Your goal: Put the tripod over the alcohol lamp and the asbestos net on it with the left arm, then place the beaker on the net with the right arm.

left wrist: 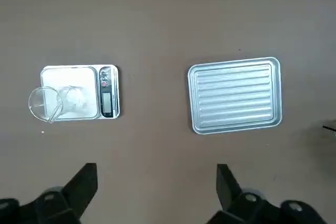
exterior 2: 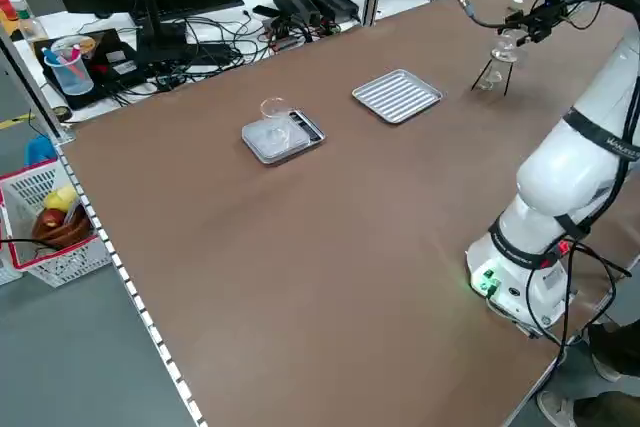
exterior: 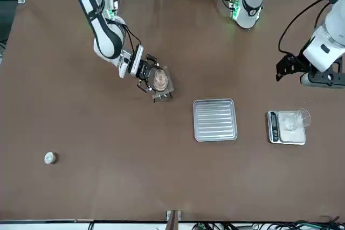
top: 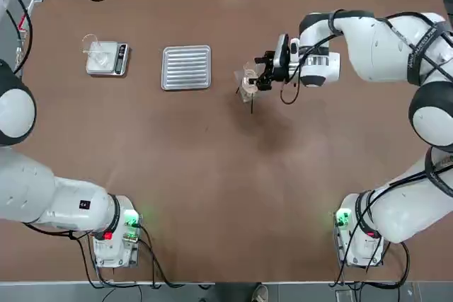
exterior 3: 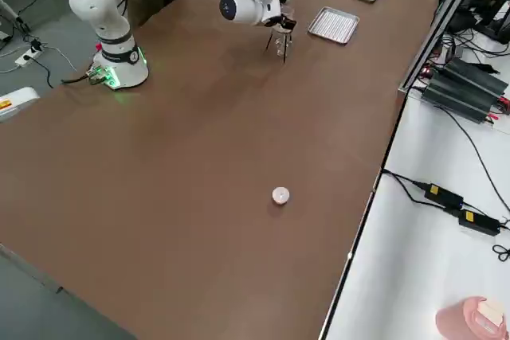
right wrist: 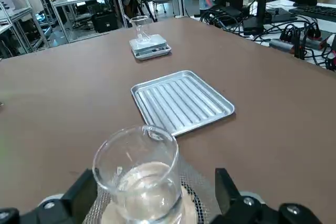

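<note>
A black tripod (exterior: 163,96) stands right of the table's middle, with the grey asbestos net (right wrist: 195,178) lying on its ring. On the net stands the clear glass beaker (right wrist: 137,174), upright; it also shows as the beaker (top: 249,74) from above. My right gripper (top: 260,76) reaches in level from the right. It is open, one finger on each side of the beaker, with a gap on at least one side. The net and beaker hide the alcohol lamp. My left gripper (left wrist: 157,177) hangs open and empty, high above the table's left part.
A ribbed metal tray (top: 186,67) lies just left of the tripod. Farther left is a small scale (top: 107,59) with another clear glass vessel (left wrist: 47,103) on it. A small white round object (exterior: 49,158) sits alone near the far right corner. Cables line the back edge.
</note>
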`<control>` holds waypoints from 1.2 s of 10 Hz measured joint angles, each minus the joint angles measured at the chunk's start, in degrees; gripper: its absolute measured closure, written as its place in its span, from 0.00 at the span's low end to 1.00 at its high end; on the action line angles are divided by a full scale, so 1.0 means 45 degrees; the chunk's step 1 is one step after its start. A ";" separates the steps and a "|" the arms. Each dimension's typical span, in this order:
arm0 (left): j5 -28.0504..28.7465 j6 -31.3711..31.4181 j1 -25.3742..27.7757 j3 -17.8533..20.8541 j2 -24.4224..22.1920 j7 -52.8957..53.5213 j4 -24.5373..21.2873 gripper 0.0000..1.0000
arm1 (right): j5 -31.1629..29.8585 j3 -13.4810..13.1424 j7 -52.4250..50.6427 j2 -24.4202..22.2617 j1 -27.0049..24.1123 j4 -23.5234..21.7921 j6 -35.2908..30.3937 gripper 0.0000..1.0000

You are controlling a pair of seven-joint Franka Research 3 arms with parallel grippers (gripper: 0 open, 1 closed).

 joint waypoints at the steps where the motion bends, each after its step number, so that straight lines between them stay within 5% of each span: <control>1: 0.0002 -0.0007 0.0129 0.0004 0.0002 0.0059 0.0001 0.00 | 0.0000 -0.0001 0.0000 0.0000 -0.0015 -0.0051 0.0014 0.01; 12: 0.0003 -0.0044 0.1107 -0.0029 0.0045 0.0191 0.0322 0.00 | -0.0018 -0.0032 -0.0022 -0.1577 -0.1180 -0.0930 0.0295 0.01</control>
